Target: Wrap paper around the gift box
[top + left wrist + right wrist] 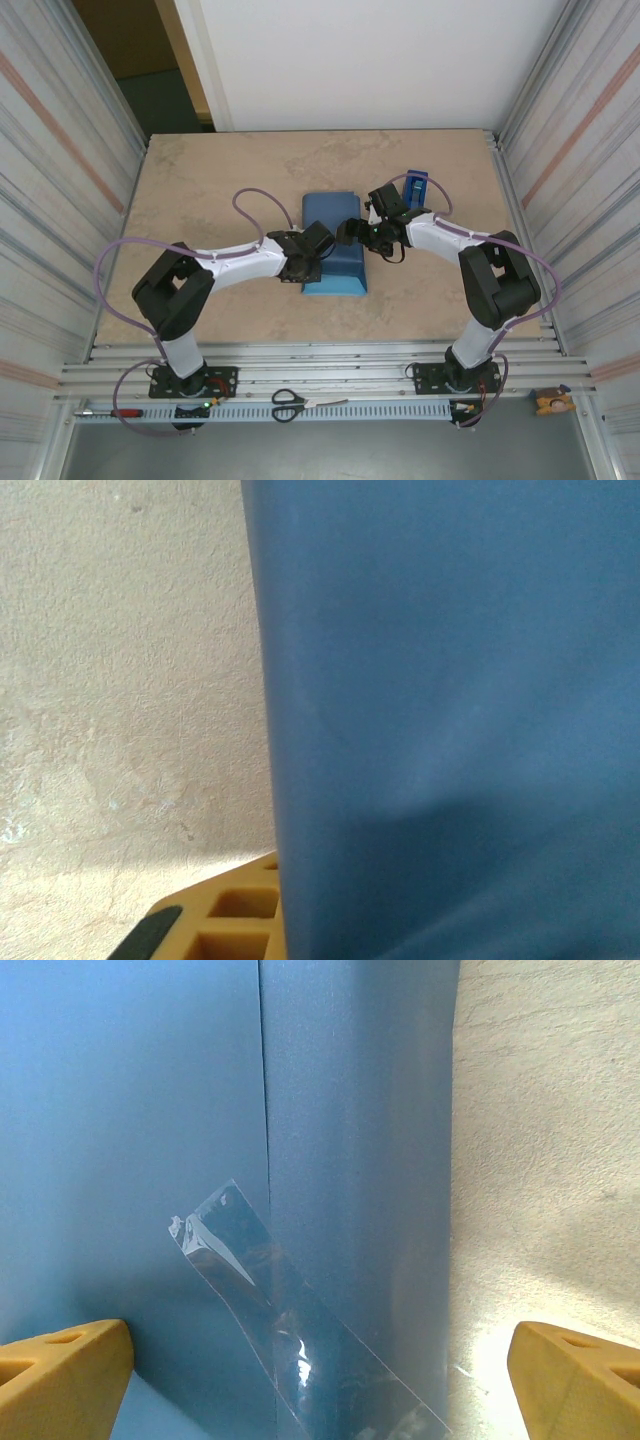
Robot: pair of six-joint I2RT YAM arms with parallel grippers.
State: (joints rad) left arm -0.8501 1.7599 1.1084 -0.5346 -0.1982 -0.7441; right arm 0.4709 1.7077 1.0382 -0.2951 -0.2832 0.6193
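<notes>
The paper (335, 250) lies in slate-blue folds over the middle of the table, and the gift box is hidden under it. My left gripper (312, 256) is at the paper's left edge. In the left wrist view one yellow finger (215, 925) sits close to the middle and the paper (450, 720) covers the other, so the gripper is shut on the paper. My right gripper (356, 232) hangs open over the paper's right part (150, 1140). Its fingers (60, 1380) stand wide on either side of a strip of clear tape (290, 1330) that crosses a seam.
A blue tape dispenser (416, 185) stands behind the right arm. Scissors (290, 403) and a red-handled screwdriver (120, 411) lie on the rail at the near edge. Metal walls close in both sides. Bare table (200, 190) stretches to the left and back.
</notes>
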